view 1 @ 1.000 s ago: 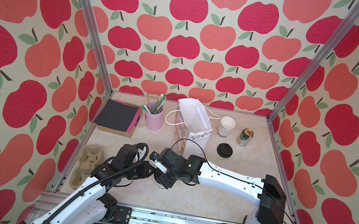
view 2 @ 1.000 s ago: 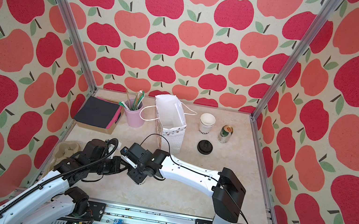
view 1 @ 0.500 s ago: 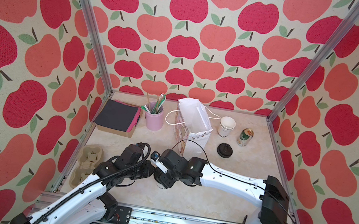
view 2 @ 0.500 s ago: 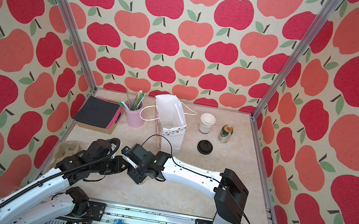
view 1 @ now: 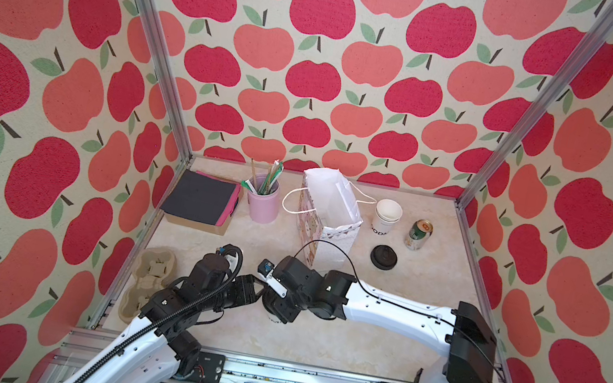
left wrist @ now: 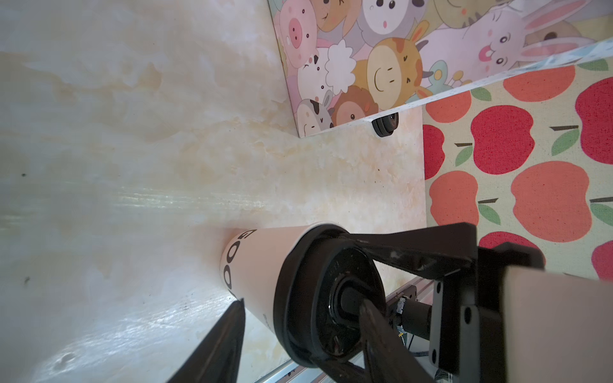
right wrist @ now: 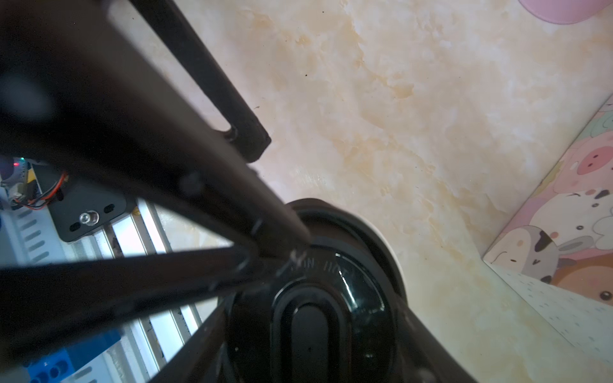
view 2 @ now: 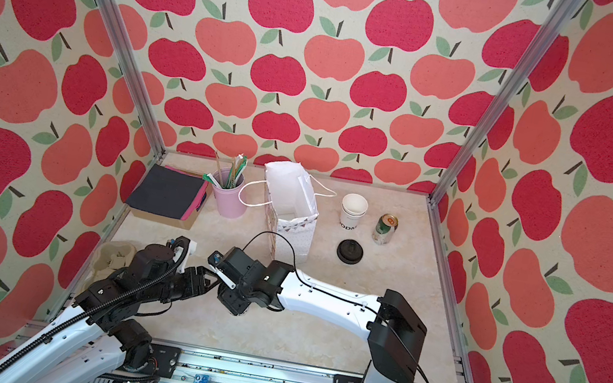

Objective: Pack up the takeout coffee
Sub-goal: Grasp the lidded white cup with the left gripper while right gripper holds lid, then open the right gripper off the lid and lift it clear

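Right gripper (view 1: 274, 307) hides takeout coffee (left wrist: 257, 265) from above

At the back of your table (view 1: 312, 349), in a top view, a white paper bag (view 1: 335, 210) stands upright with its mouth open. The left wrist view shows cartoon animals printed on its side. Just left of it you have a pink cup (view 1: 263, 206) holding straws (view 1: 271, 176), then a dark flat stack (view 1: 199, 196) with a pink edge on a cardboard box (view 1: 194, 223). Right of the bag stand nested white cups (view 1: 387, 216) and a green can (view 1: 418, 235), slightly apart. A loose black lid (view 1: 383, 257) lies flat in front of them. A pulp cup carrier (view 1: 151, 280) lies by the left wall.
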